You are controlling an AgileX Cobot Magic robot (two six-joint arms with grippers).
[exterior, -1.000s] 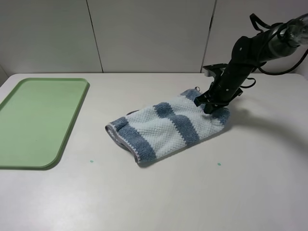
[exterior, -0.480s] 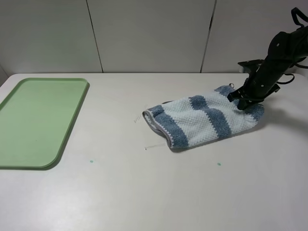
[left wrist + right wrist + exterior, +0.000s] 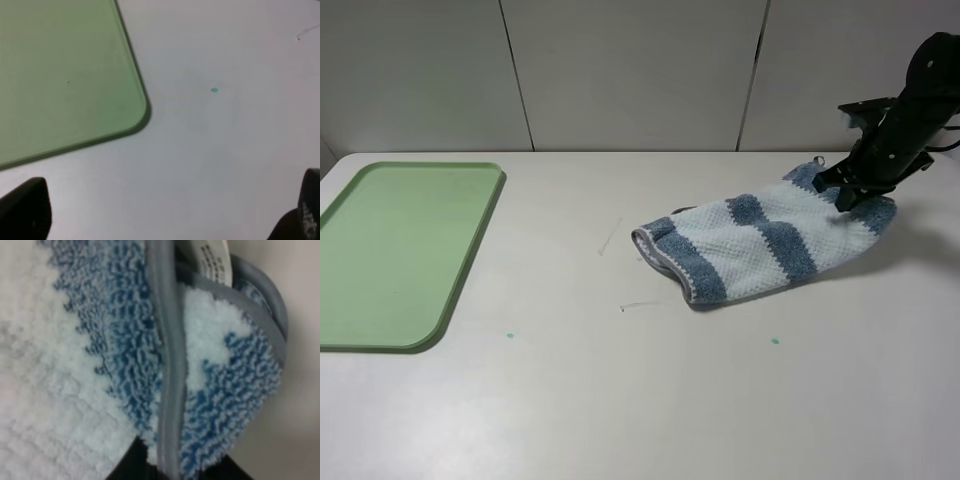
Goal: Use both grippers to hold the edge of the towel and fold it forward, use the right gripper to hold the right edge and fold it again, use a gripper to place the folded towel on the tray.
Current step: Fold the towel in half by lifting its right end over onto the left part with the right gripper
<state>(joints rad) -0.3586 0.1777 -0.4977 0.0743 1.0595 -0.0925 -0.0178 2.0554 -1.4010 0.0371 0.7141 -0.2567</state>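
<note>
Right gripper (image 3: pixel 853 197) clamped on edge (image 3: pixel 167 365) of towel (image 3: pixel 760 245); second fold in hand, likely.
Towel lies doubled on table (image 3: pixel 620 400), right side, well apart from tray (image 3: pixel 400 250). Left gripper (image 3: pixel 165 220) wide, empty, by tray corner. Next: lift edge, carry it left across the cloth.

Light: bright, even, diffuse, from overhead.
Shadows: soft, faint, on the table (image 3: pixel 920 245) beside the towel (image 3: pixel 760 245).
Left wrist view: mildly soft; left gripper (image 3: pixel 165 212) blurred at the frame corners.
Right wrist view: very close, towel pile soft-focused.
</note>
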